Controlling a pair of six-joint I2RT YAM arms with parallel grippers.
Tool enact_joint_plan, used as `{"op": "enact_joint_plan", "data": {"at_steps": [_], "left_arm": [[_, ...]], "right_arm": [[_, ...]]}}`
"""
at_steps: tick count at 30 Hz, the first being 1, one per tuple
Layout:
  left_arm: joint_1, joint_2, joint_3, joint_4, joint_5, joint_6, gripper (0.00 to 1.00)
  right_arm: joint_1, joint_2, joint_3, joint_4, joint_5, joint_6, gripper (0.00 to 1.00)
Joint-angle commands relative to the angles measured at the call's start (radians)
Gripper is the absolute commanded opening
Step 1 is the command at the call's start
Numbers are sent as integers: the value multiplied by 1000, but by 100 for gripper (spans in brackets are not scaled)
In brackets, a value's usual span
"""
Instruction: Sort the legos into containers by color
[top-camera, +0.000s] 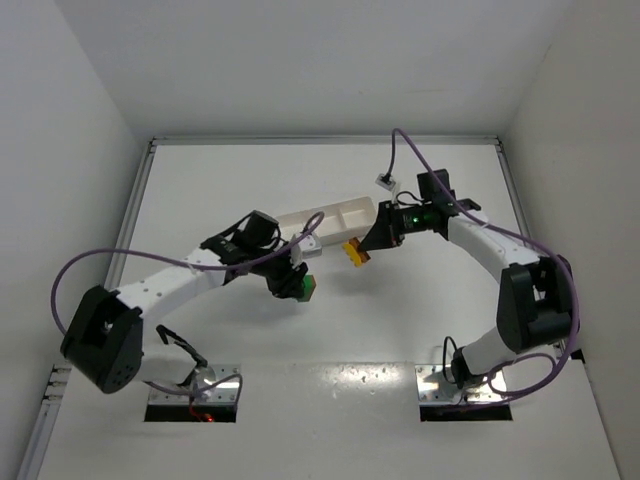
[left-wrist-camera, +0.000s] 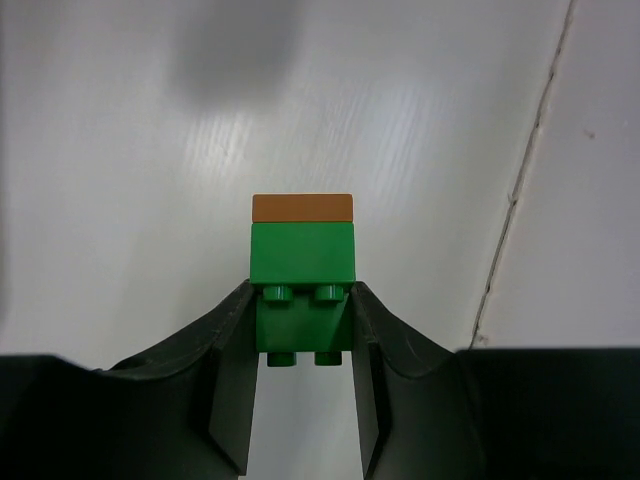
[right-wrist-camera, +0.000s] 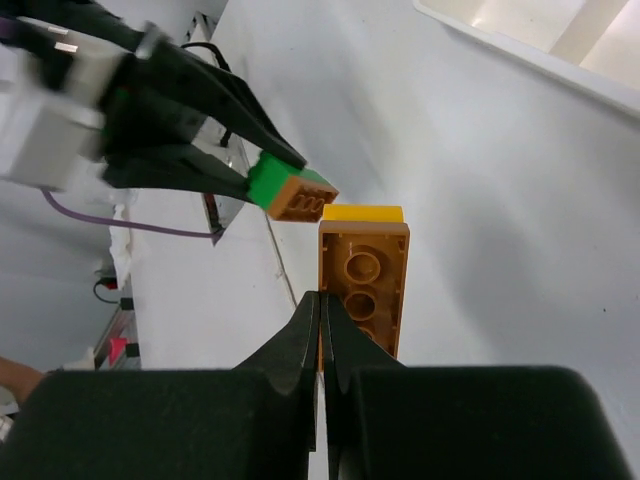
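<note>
Holding green lego across flat sides in left jaws, orange-brown lego edgewise in right jaws; light, stiff, slippery.

My black fingers are matt plastic. The green brick and the orange-brown plate are smooth, glossy plastic. The white table has a streaky sheen.

White tray on white table.
</note>
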Motion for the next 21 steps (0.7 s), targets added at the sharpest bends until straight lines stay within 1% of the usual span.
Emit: {"op": "enact_joint_plan", "data": {"at_steps": [1, 2, 5, 8, 10, 13, 17, 20, 21], "left_arm": [[-15, 83, 57, -142, 7, 50, 3], [-15, 155, 88, -165, -2, 74, 4], [-24, 276, 143, -221, -56, 75, 5], [-15, 320, 172, -241, -104, 52, 5], [-27, 338, 194, -273, -179, 39, 1], [-48, 383, 258, -363, -269, 29, 0], [-49, 429, 284, -425, -315, 39, 0], [-58, 465, 275, -425, -325, 62, 20], [-58, 488, 275, -437, -309, 74, 30]], "right_arm": [[-9, -52, -4, -16, 13, -57, 0], [-18, -53, -4, -16, 13, -67, 0], [-29, -63, 5, -39, 24, -87, 0], [-41, -74, 5, -48, 24, -96, 0], [-50, -74, -5, -48, 33, -96, 0], [-60, -85, -16, -48, 33, -96, 0], [-60, -94, -34, -37, 33, -96, 0], [-69, -94, -34, -37, 33, -96, 0], [-69, -94, -34, -37, 33, -96, 0]]}}
